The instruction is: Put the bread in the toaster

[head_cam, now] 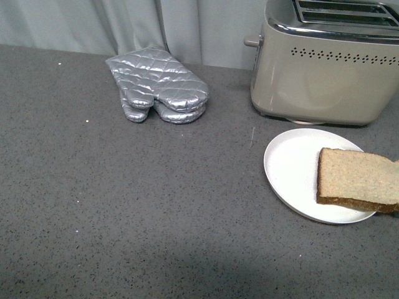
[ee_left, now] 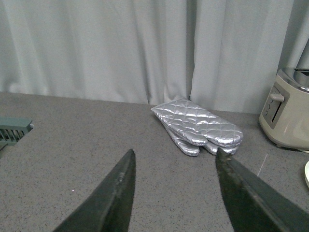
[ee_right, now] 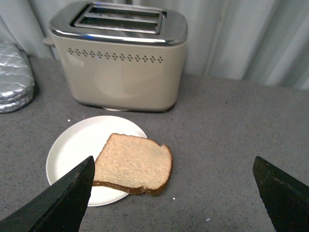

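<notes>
The bread [ee_right: 134, 164] lies flat on the plate [ee_right: 72, 145] just in front of the toaster [ee_right: 120, 63] (one side overhanging the rim), presumably staged for the right pincer [ee_right: 173, 166], spread wide, facing the toaster.

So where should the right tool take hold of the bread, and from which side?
The bread lies flat, partly off the plate, on the side away from the mitt. Grip that overhanging crust edge: one finger can likely slip under it. Bring the right tool, now open, in low from the robot's right.
</notes>
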